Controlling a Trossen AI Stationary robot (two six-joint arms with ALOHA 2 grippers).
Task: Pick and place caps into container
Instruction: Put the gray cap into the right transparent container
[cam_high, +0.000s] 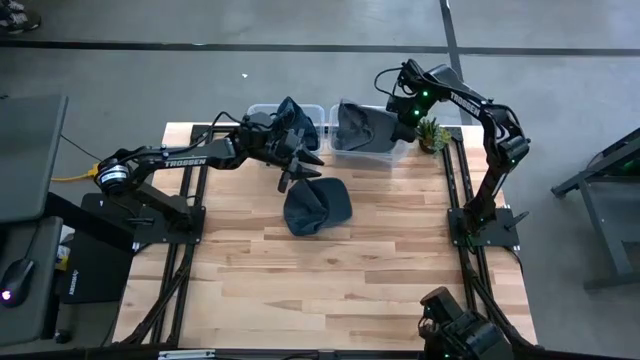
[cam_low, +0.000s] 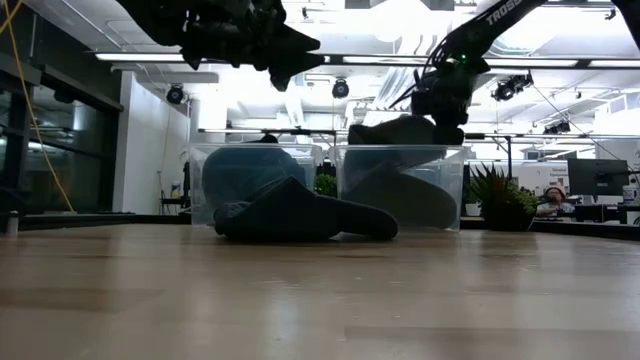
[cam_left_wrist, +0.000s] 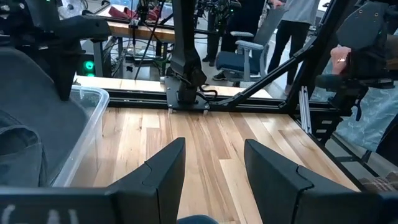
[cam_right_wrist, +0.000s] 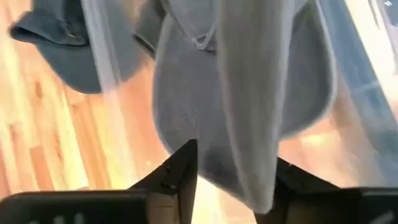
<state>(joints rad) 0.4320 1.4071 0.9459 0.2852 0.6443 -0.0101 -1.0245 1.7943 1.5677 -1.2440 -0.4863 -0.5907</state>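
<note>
A dark blue cap (cam_high: 316, 207) lies slumped on the table (cam_high: 330, 290) at centre. It looks soft and light; pinch the crown fabric. At eleven o'clock of it, the left gripper (cam_high: 296, 170) hovers, fingers apart and empty. Farther, at one o'clock, the right gripper (cam_high: 400, 118) stands parted over the grey cap (cam_high: 362, 125) in the right bin (cam_high: 368, 152).
</note>
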